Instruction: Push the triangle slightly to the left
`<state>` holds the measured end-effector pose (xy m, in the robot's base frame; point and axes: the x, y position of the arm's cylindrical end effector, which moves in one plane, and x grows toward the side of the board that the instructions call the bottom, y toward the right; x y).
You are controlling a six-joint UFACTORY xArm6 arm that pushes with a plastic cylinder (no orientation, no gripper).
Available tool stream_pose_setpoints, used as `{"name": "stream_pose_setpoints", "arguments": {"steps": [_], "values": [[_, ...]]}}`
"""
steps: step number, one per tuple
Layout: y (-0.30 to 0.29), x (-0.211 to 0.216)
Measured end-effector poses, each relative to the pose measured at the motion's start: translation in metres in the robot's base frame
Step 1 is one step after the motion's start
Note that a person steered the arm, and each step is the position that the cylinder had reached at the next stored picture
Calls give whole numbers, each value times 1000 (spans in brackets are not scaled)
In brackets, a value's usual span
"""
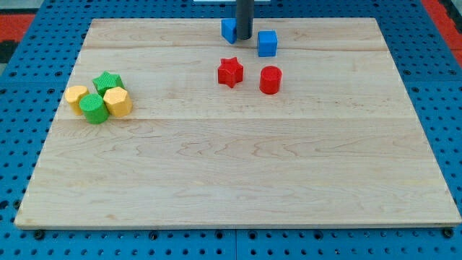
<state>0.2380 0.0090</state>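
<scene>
My tip [245,38] is seen against the right side of a partly hidden blue block [229,29]; its shape is triangular, but its pointing direction cannot be told

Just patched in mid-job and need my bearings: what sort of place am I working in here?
Likely a lab tabletop rig for block pushing: a pale wooden board on a blue pegboard base, small coloured blocks such as the red star, and my tip beside the partly hidden blue block.

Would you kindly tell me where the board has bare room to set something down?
The whole lower half of the wooden board is bare, as is its right side beyond the red cylinder. It is crowded at the left-edge cluster around the green cylinder, and top centre, where my tip adjoins the blue block.
</scene>
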Motion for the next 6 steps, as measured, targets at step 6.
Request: {"name": "stream_pose_setpoints", "arguments": {"steps": [6], "values": [[-2, -25]]}}
